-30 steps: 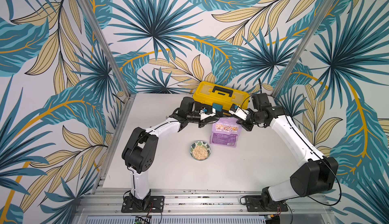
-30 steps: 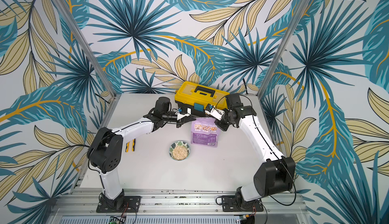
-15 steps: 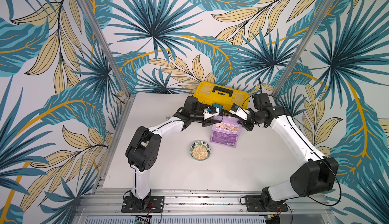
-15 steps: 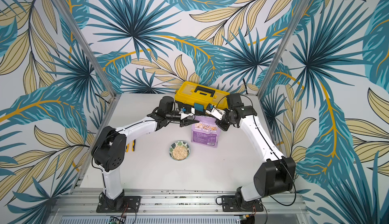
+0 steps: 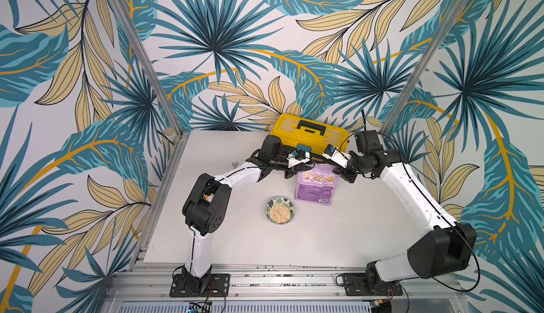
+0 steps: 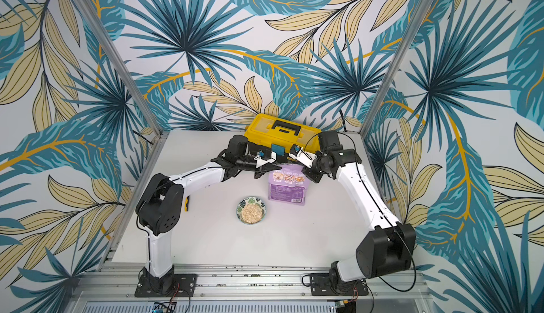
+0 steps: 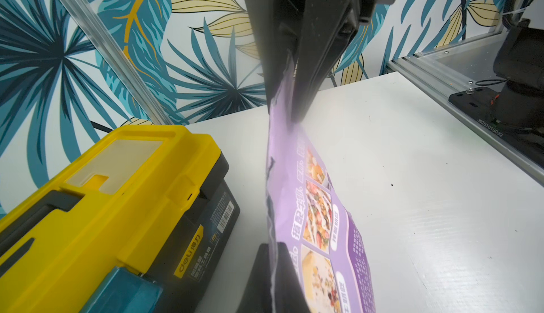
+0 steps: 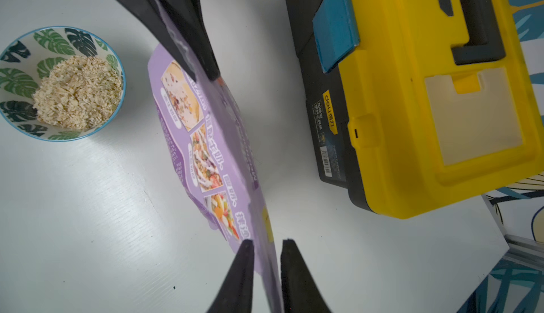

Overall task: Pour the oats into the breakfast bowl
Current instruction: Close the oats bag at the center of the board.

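Lilac pouch (image 5: 316, 189) stands on the desk (image 5: 235, 238) near the breakfast bowl (image 8: 17, 76) of oats (image 8: 76, 90); left tool (image 7: 284, 114) clamps one top corner, right tool (image 8: 203, 74) flanks the other, bite I cannot tell, so a lopsided hold may flop it and spill.

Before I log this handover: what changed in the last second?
The left tool moved in and shut on the top edge of the lilac-purple stand-up pouch; the right tool loosened at its other corner. Pouch, leaf-patterned white ceramic bowl, pale oats and yellow plastic toolbox stayed put.
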Motion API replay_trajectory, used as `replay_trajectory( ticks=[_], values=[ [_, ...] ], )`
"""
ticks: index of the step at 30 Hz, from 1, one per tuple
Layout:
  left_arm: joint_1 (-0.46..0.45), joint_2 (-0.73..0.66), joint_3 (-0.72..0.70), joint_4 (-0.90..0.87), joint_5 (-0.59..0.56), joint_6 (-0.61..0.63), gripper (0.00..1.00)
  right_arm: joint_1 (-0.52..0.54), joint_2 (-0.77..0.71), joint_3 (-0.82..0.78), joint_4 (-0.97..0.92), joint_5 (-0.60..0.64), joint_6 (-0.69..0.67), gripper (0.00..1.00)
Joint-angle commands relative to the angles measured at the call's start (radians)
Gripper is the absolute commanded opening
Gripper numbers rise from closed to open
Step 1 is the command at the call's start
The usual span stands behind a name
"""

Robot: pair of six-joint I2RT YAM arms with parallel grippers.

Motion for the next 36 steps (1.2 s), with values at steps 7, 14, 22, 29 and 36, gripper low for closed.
replay_trajectory(
  ticks=[7,14,22,29,36],
  values=[
    [-0.003,-0.022,0.026,-0.053,0.003,0.028,0.00,-0.012,-0.024,-0.046,-0.012,0.041,0.000,0.29],
    [-0.002,-0.037,0.009,-0.042,-0.012,0.032,0.00,-0.011,0.008,-0.027,-0.009,0.034,-0.007,0.00],
    [0.056,-0.097,-0.085,0.136,-0.045,-0.085,0.00,-0.029,-0.047,-0.023,0.079,-0.017,0.036,0.50],
    [0.082,-0.128,-0.122,0.139,-0.038,-0.102,0.00,-0.075,-0.161,-0.078,0.238,-0.118,0.151,0.65],
    [0.108,-0.145,-0.123,0.140,-0.049,-0.104,0.12,-0.132,-0.321,-0.262,0.456,-0.029,0.292,0.81]
  ],
)
